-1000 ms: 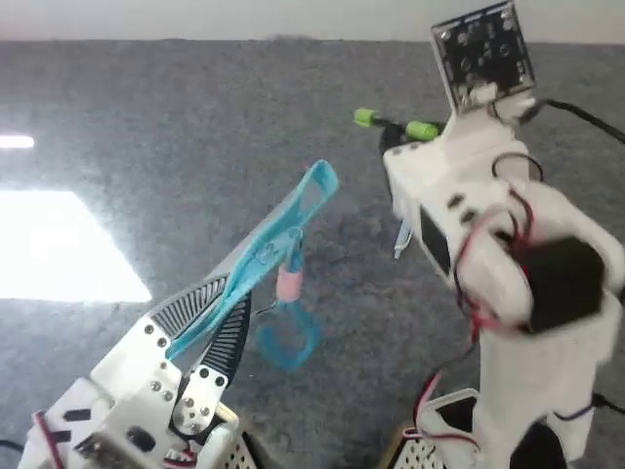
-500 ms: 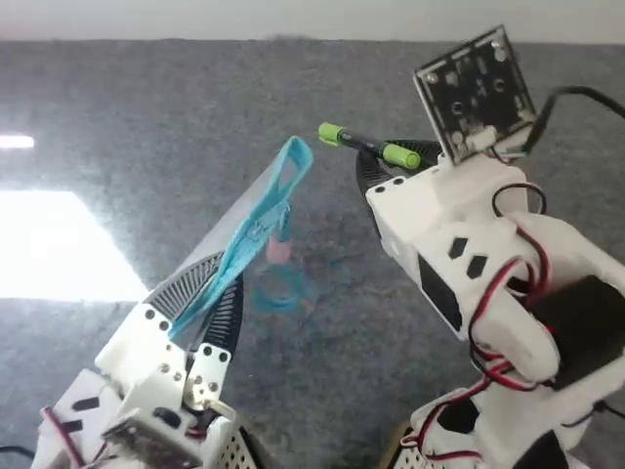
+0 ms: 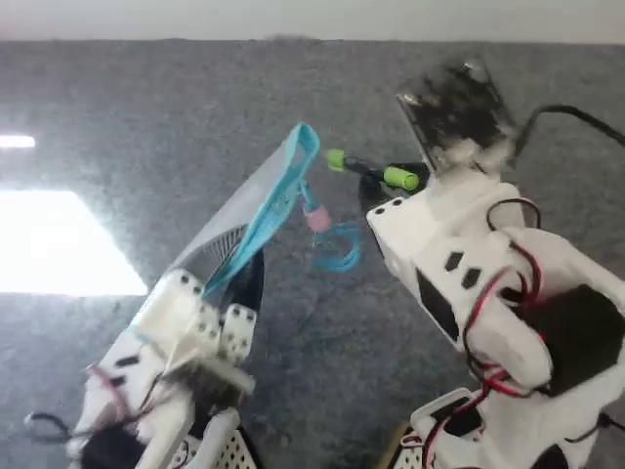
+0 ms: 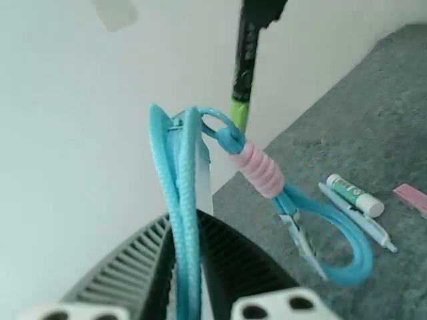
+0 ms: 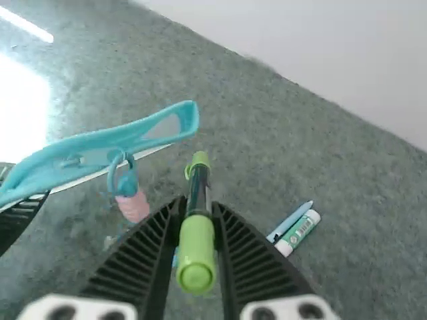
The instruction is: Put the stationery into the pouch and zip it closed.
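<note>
Grey table (image 3: 137, 98): a bright patch of reflected light (image 3: 49, 244) lies at its left edge.

Left gripper (image 3: 232, 269): jaws closed on the lower end of the pouch (image 3: 264, 200). This is a flat, clear pouch with blue trim, held off the table and slanting up toward the right arm. A pink bead (image 3: 317, 219) hangs from the zip pull, with a blue cord loop (image 3: 337, 252) below it, both in the air. Whether the zip is open cannot be told.

Right gripper (image 3: 376, 191): jaws clamped on a marker (image 3: 376, 171) with green ends. The marker is held slanting down above the table, with one end just beside the top of the pouch. Contact between the two cannot be told.

On the table, in the right wrist view, a glue stick (image 5: 298, 233) and a blue pen (image 5: 288, 222) lie side by side. In the left wrist view, a pink eraser (image 4: 410, 197) lies near them.
</note>
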Robot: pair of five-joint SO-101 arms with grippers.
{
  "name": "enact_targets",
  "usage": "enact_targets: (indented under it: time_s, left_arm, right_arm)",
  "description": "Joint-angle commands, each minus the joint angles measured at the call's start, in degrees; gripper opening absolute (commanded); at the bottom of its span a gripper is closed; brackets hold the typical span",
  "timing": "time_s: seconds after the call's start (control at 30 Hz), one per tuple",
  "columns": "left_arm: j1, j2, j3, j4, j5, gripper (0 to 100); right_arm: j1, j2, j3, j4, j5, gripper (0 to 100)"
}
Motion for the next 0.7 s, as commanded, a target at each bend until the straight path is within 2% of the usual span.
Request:
enact_targets:
  time_s: [0.0, 0.1, 0.17, 0.3, 0.4, 0.67]
  left_arm:
    - [-5.19, 4.13, 4.53, -7.3, 1.49, 1]
    - [-5.8, 9.41, 2.59, -7.38, 1.58, 1]
    - [-4.4, 11.96, -1.63, -4.66, 1.67, 1]
    - [5.98, 17.41, -9.19, 4.66, 1.67, 1]
    - [13.36, 22.86, -8.04, 8.7, 1.41, 1]
    - [15.47, 33.58, 5.05, 0.53, -1.41, 1]
  right_arm:
    - [4.79, -1.1, 3.6, 1.63, 1.67, 0.6]
    - [10.07, -1.1, 11.52, -2.33, 3.78, 0.6]
    - [14.2, -1.01, 18.99, -8.31, 4.22, 0.6]
    - [21.41, -1.01, 34.64, -22.73, 4.48, 0.6]
    - [25.01, -1.1, 41.23, -27.03, 6.15, 0.6]
    - [28.44, -1.45, 43.25, -24.75, 8.0, 0.6]
